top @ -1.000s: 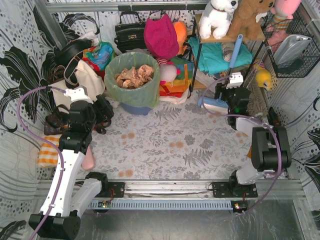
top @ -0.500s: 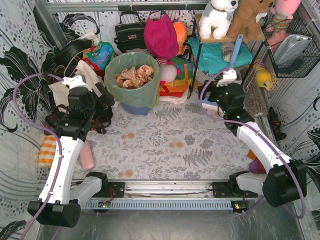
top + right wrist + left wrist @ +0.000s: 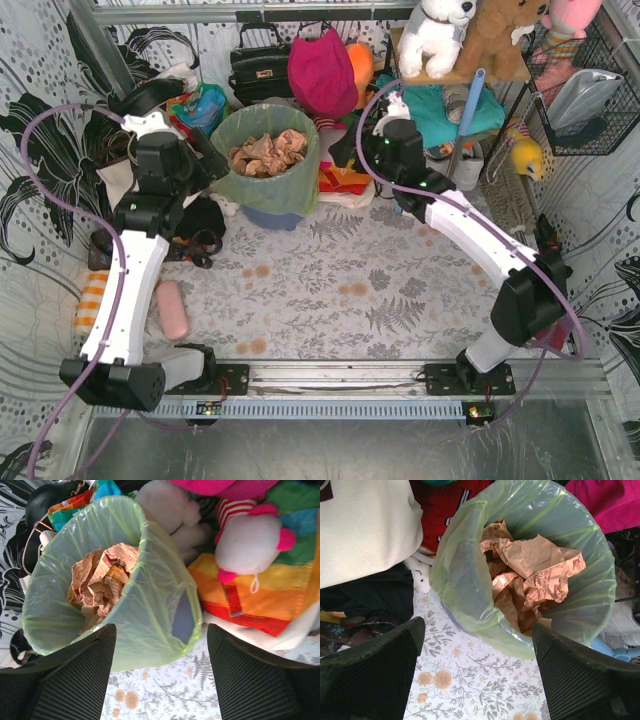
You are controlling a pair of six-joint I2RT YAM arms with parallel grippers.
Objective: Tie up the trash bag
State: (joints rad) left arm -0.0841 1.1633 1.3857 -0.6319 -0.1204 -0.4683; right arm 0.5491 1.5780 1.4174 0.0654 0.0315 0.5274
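Floral tabletop (image 3: 330,290): trash bag (image 3: 262,190) (paper (image 3: 530,570) print illegible) between left gripper (image 3: 477,630), right gripper (image 3: 161,632); jaws spread wide, empty.

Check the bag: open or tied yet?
Open, untied. The bag has its rim stretched wide over the bin, with brown paper exposed inside. No knot or gathered plastic shows in any view.
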